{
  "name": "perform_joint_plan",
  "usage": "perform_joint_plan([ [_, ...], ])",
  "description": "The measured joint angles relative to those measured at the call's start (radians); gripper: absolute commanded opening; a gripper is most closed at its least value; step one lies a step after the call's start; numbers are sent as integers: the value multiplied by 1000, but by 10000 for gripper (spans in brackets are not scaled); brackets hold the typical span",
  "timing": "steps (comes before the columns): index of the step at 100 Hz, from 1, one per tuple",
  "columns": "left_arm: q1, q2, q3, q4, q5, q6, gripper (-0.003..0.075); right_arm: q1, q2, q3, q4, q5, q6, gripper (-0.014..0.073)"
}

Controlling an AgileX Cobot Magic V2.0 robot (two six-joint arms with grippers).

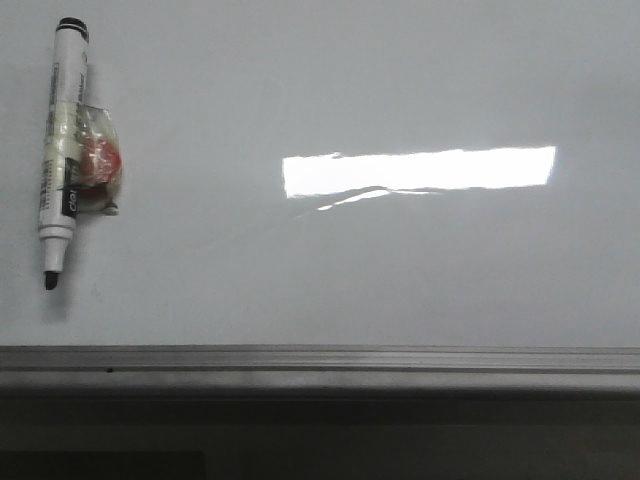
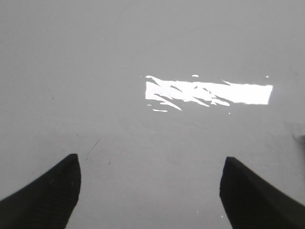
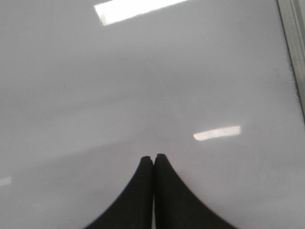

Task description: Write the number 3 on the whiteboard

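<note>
The whiteboard (image 1: pixel 380 270) fills the front view, glossy white-grey, with a bright rectangular light reflection (image 1: pixel 418 170). No number 3 shows on it. A white marker pen (image 1: pixel 63 145) with a black cap end and a bare dark tip lies at the far left, tip toward the near edge, with a small clear and red lump (image 1: pixel 98 162) taped to its side. My left gripper (image 2: pixel 150 164) is open over bare board (image 2: pixel 143 47), nothing between its fingers. My right gripper (image 3: pixel 153 157) is shut and empty over bare board (image 3: pixel 95 95). Neither gripper shows in the front view.
A grey metal edge rail (image 1: pixel 320 360) runs along the board's near side, with dark space below it. The rail also shows at one edge of the right wrist view (image 3: pixel 293 43). A faint thin scratch (image 2: pixel 93 146) marks the board near my left gripper.
</note>
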Motion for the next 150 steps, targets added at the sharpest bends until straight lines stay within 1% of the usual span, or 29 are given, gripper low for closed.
perform_joint_plan([
  [8, -32, 2, 2, -15, -32, 0, 537, 0, 0, 0, 0, 9, 0, -54],
  [18, -104, 21, 4, -21, -52, 0, 533, 0, 0, 0, 1, 11, 0, -54],
  [25, -176, 51, 4, -23, -62, 0, 530, 0, 0, 0, 1, 11, 0, -54],
  [35, -309, 115, 4, -25, -77, 0, 519, 0, 0, 0, 1, 14, 0, -54],
  [51, -512, 253, 4, -27, -154, 0, 494, 0, 0, 0, 1, 14, 0, -54],
  [63, -617, 359, 4, -81, -209, 0, 494, 0, 0, 0, 1, 14, 0, -54],
  [72, -668, 438, 4, -132, -256, 0, 494, 0, 0, 0, 1, 14, 0, -54],
  [82, -698, 515, 2, -170, -306, 0, 494, 0, 0, 0, 1, 14, 0, -54],
  [95, -704, 601, 0, -201, -344, 0, 494, 0, 0, 0, 1, 14, 0, -54],
  [111, -706, 668, -9, -209, -390, 0, 494, 0, 0, 0, 1, 14, 0, -54],
  [137, -709, 775, -64, -209, -425, 0, 491, 0, 0, 0, 1, 8, 0, -54],
  [144, -713, 802, -77, -207, -437, 0, 463, 0, 0, 0, 1, 8, 0, -54],
  [150, -714, 819, -84, -225, -446, 0, 395, 0, 0, 0, 1, 8, 0, -54],
])
